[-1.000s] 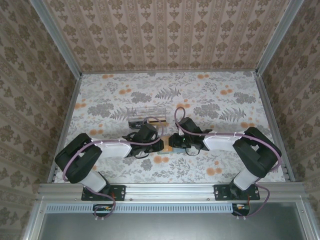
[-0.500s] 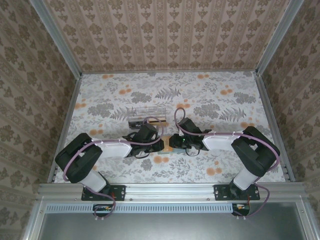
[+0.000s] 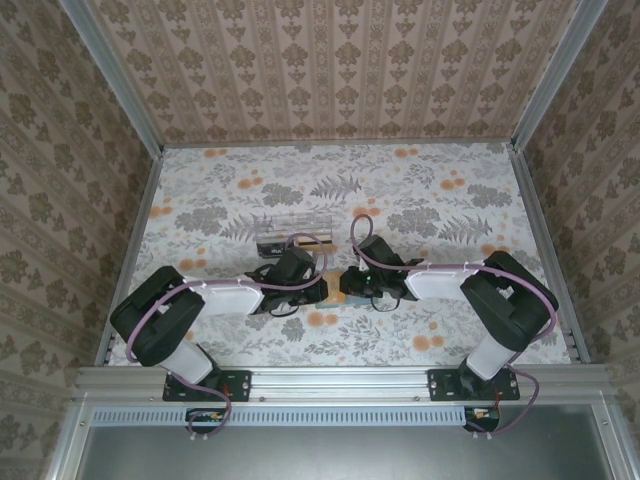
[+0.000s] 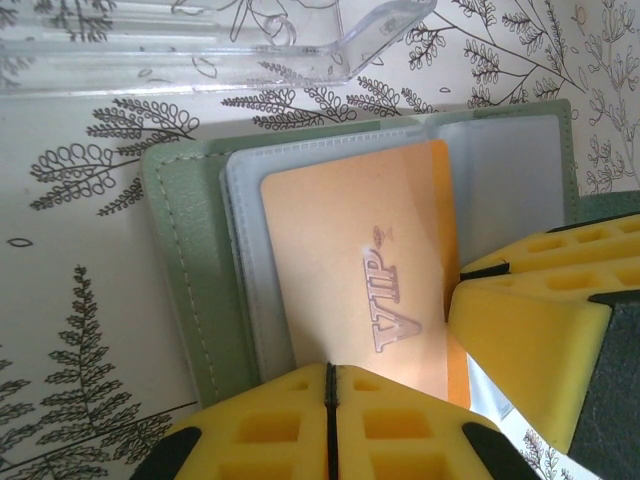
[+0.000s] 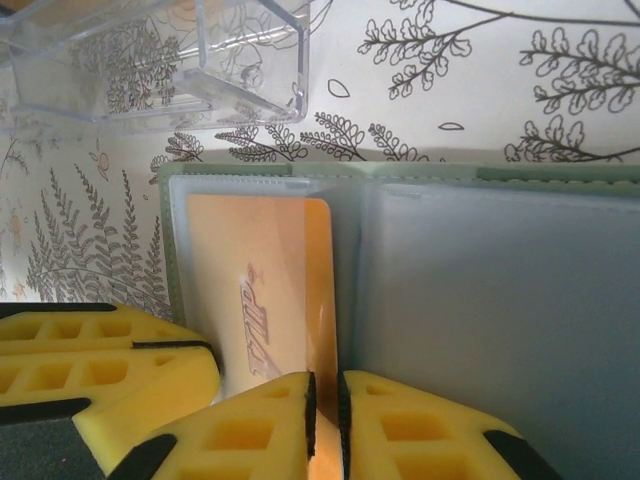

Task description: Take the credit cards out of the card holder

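Fingers [image 5: 420, 430] of the right gripper [image 5: 325, 415] have narrowed over the last second. They stood wider apart then and now leave only a slit, with the orange of the card [image 5: 265, 290] showing in it. That reads as a pinch closing on the card's near corner, next to the fold. The right wrist has also dipped a little.

The left gripper [image 4: 328, 420] is unchanged, its fingers [image 4: 400, 435] pressed flat together at the holder's near edge. Whether any of that edge lies between them cannot be told.

The holder [image 4: 185, 280] lies open on the table [image 3: 450, 190] between the two grippers, just in front of the clear box [image 5: 150, 70]. The card sits on the holder's left panel against the clear sleeve. How much of it is already free of the sleeve is hard to say.

The grip on the card is still being taken, so the next step is probably drawing it out while the left gripper steadies the holder. The likely risk is the soft holder dragging along with it.
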Robot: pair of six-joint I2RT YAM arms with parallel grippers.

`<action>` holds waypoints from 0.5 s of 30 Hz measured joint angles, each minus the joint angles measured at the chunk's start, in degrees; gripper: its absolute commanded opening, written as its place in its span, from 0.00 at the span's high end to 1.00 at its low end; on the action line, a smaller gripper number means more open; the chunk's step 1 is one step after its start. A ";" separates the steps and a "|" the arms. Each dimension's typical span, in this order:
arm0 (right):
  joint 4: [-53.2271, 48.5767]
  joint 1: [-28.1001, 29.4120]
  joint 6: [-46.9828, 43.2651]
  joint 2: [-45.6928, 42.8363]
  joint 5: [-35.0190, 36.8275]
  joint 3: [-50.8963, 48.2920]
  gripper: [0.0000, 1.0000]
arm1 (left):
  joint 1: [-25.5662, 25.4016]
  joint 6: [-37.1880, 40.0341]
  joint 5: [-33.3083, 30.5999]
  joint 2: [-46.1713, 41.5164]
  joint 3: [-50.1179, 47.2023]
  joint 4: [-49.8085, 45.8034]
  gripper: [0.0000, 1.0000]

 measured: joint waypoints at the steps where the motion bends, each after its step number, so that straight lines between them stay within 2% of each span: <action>1: 0.24 -0.20 0.20 0.00 -0.20 -0.24 0.91 | 0.00 -0.02 0.00 0.00 0.00 0.00 0.91; 4: 1.51 -0.81 0.63 0.00 -1.16 -0.90 1.00 | 0.00 -0.02 0.00 0.00 0.02 -0.02 0.91; 15: 4.66 -3.98 1.73 -1.99 -3.19 -4.76 1.00 | 0.02 -0.85 -0.04 0.00 0.02 -0.04 0.95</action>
